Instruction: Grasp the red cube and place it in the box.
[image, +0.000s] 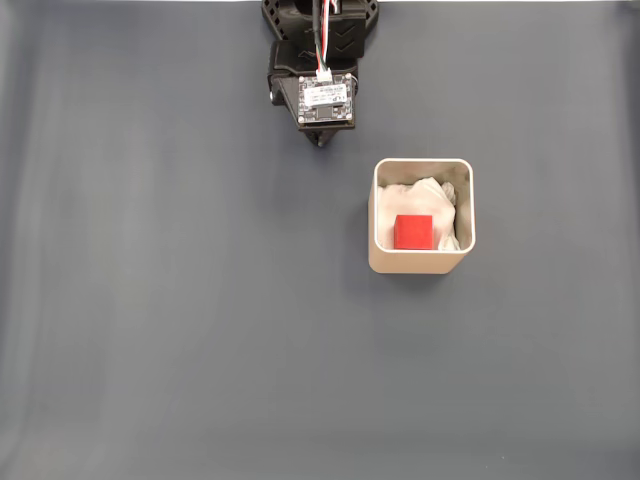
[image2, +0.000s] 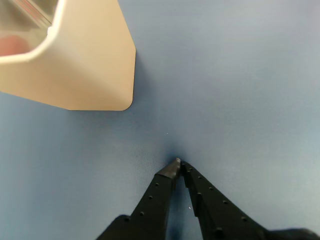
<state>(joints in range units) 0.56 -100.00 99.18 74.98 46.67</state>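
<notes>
Inside box (image: 421, 262): red cube (image: 412, 232) (on paper).

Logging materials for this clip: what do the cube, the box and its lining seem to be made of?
The cube: probably painted wood or plastic, matte, uniform red with no glare. The box: likely smooth plastic or coated metal, beige, with thin walls, rounded corners and a soft sheen in the wrist view. The lining: looks like crumpled white paper or tissue, given its creases.
</notes>
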